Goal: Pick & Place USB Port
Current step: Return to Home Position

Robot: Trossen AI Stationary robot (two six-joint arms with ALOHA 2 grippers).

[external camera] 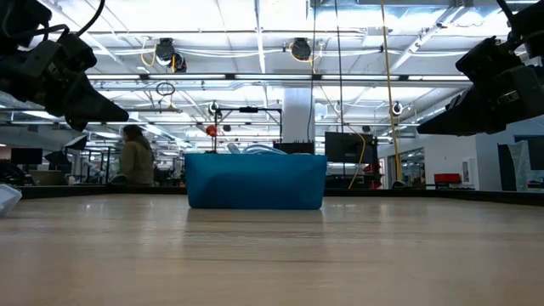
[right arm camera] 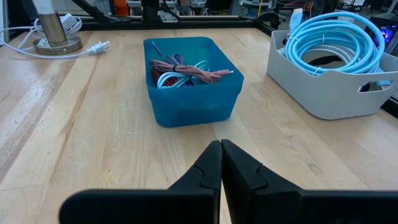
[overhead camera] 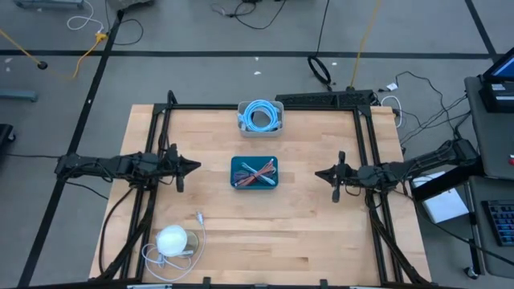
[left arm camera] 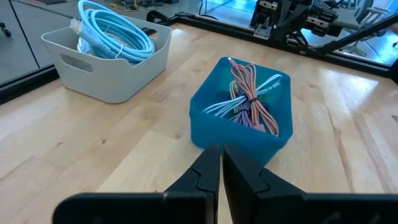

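Blue plastic bin [external camera: 255, 183] sits mid-table between two grippers.
Left gripper [overhead camera: 195, 167] and right gripper [overhead camera: 319, 173] hover, fingers pressed together, empty.

I can read no words, numbers, brands or signs: nothing legible on the blue bin [overhead camera: 254, 173], the gray bin [overhead camera: 261, 118] or my desk [overhead camera: 321, 241]. Any writing in the room behind is too small to make out.

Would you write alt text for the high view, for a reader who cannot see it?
A wooden table holds a blue bin of cables at centre and a gray bin with a coiled blue cable behind it. The left tool and right tool, shut, flank the blue bin.
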